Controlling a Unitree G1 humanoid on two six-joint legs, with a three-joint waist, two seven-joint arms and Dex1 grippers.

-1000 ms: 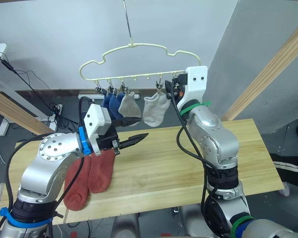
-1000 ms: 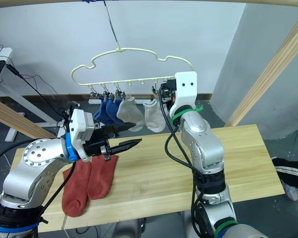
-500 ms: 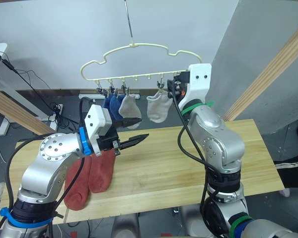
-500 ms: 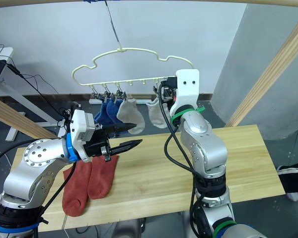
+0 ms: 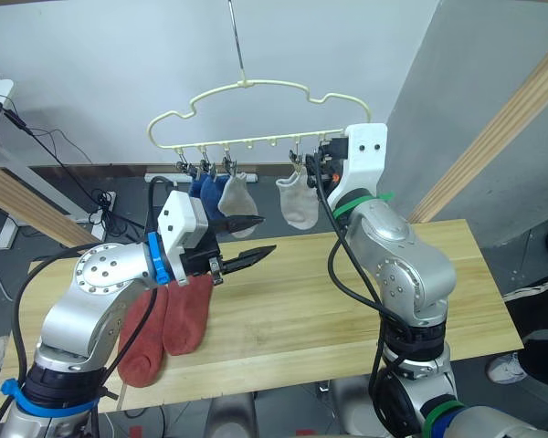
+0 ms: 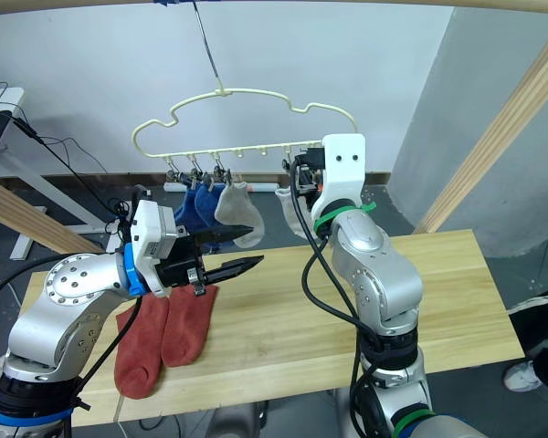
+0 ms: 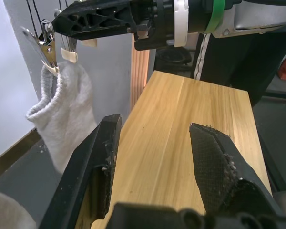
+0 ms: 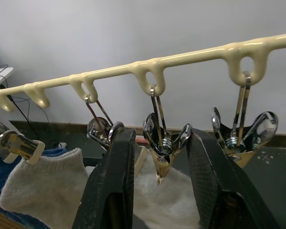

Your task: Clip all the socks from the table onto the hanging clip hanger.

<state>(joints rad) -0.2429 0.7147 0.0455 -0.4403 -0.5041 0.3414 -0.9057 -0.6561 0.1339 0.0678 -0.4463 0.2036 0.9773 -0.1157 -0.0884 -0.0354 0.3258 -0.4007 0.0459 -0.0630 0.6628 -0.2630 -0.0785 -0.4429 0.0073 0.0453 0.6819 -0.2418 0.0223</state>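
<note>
At the clip hanger (image 5: 247, 114), the right gripper (image 8: 157, 157) stood parted around a clip gripping a grey sock (image 5: 300, 202). The left gripper (image 5: 248, 239) hovered released above the table (image 5: 347, 292).

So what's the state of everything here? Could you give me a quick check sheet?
Surface: pale wood table, mostly bare.
Job's things: two red socks lie side by side on the table near the left arm. The hanger holds two blue socks and two grey socks on its clips.
Clutter: nothing seen.
Grippers: left gripper open and empty above the table. Right gripper open, its fingers on either side of a clip that holds a grey sock.
Cables: black cables on the floor and along the arms.
Surroundings: grey wall, slanting wooden beams, a person's shoe.
</note>
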